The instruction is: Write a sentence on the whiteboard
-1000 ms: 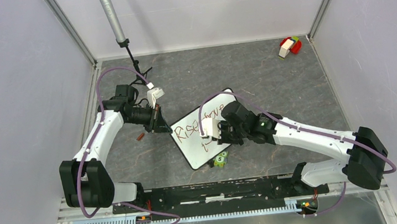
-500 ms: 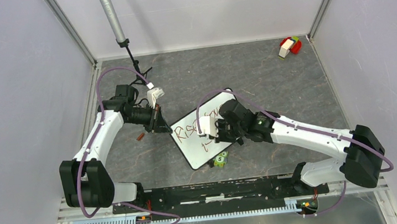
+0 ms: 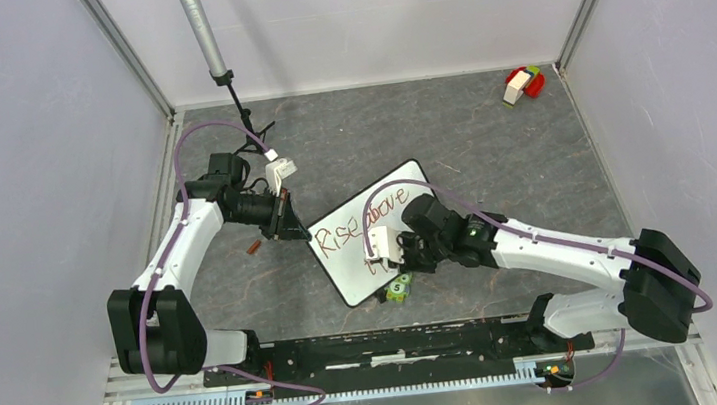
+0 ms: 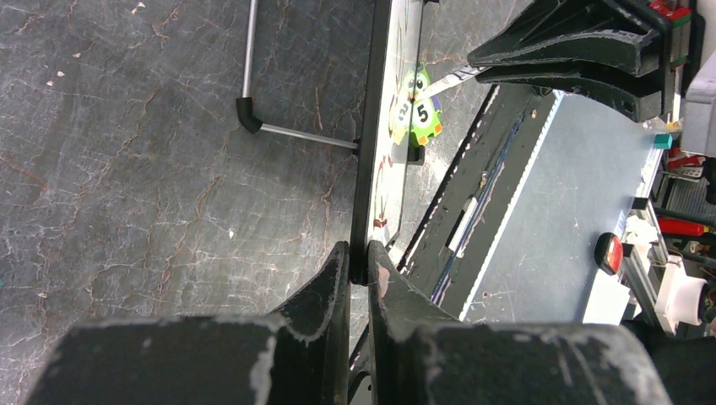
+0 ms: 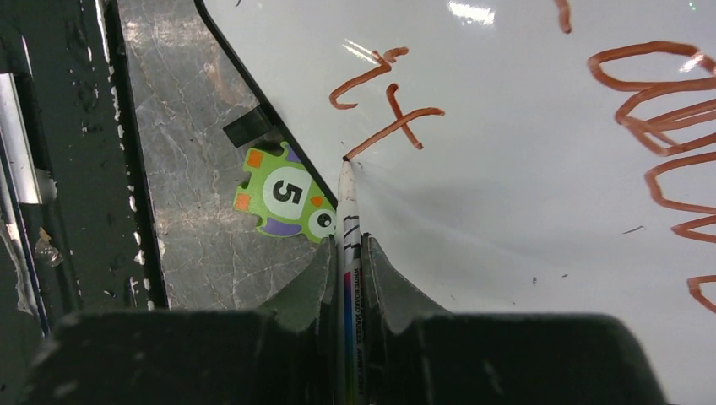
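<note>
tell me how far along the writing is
Done: "Rise above" on the board's top line, and "it" below. In hand: the right jaws grip the marker, its tip on the board at the foot of the t's stem; the left jaws clamp the board's edge. Left: nothing follows "it" yet, so any further words and lifting the marker off.

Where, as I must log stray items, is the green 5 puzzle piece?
In the top view the green 5 piece lies against the whiteboard's near edge, close beside the marker in the right tool.
</note>
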Motion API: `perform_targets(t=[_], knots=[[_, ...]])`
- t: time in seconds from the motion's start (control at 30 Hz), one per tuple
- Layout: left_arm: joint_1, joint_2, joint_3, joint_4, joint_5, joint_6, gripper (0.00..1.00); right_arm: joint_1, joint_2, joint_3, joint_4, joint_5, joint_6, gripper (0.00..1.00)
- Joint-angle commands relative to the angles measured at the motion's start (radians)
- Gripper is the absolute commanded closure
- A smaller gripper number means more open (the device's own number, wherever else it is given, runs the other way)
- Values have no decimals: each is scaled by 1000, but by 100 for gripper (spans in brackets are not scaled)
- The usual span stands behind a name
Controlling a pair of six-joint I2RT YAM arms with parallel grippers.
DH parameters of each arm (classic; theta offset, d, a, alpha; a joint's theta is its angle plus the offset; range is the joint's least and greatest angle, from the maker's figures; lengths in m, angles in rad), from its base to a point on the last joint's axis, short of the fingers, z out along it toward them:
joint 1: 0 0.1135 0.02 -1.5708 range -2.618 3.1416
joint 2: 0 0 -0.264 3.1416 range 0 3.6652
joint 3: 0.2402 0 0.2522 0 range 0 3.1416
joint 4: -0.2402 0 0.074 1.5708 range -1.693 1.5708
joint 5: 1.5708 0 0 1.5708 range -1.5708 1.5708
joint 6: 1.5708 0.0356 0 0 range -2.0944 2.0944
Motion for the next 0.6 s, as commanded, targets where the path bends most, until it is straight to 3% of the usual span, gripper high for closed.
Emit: perform_targets(t=[0.0,0.37,0.57], knots=[[-4,3,-2,9,1,5,97,1,-15,-13,18,53,-10,100],[-4,3,1,8,0,1,97,-3,-21,66,-18,124,-42,100],[-4,1,3,9,0,-2,97,-4,-33,99,-43,74,-41,100]])
